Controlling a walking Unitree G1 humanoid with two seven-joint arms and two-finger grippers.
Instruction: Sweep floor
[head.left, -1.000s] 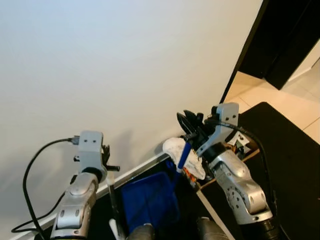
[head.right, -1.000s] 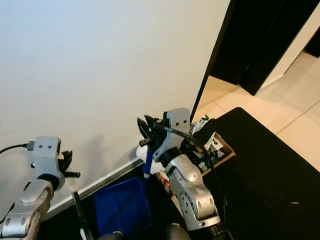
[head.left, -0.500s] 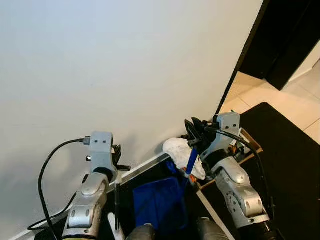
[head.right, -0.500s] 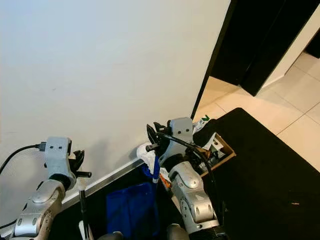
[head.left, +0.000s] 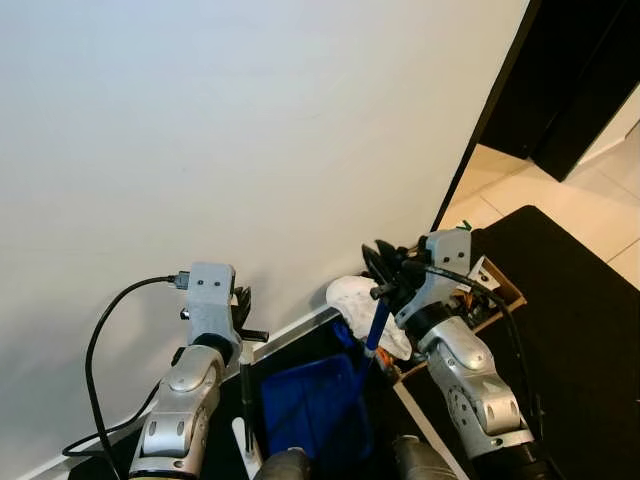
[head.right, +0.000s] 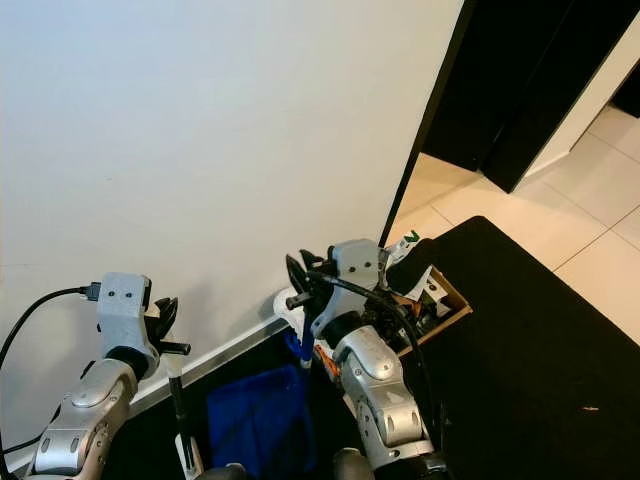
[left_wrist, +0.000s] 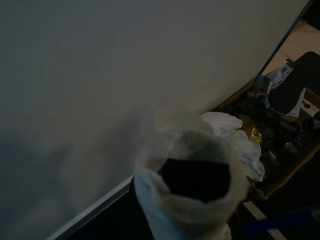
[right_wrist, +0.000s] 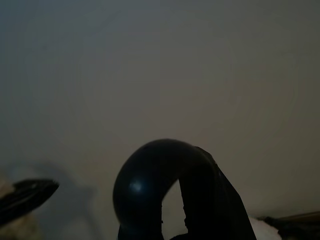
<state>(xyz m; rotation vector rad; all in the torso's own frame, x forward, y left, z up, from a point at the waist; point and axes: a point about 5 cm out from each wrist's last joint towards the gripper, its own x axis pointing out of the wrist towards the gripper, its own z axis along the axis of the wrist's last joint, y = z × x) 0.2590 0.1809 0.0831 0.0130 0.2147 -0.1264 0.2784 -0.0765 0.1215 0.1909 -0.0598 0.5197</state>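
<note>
My left gripper is shut on a thin black broom pole that runs down to a white part near the floor. The pole's hollow white top end shows close up in the left wrist view. My right gripper is shut on the blue handle of a blue dustpan, which hangs low between my arms by the wall. The handle's dark looped end shows in the right wrist view.
A white wall with a pale baseboard stands right ahead. A crumpled white bag and an open cardboard box of clutter lie at the wall's corner. On the right are a black mat, a tiled floor and a dark doorway.
My left arm has moved right with the broom pole, closer to the dustpan. The dustpan has shifted a little right, and my right gripper has dropped slightly.
</note>
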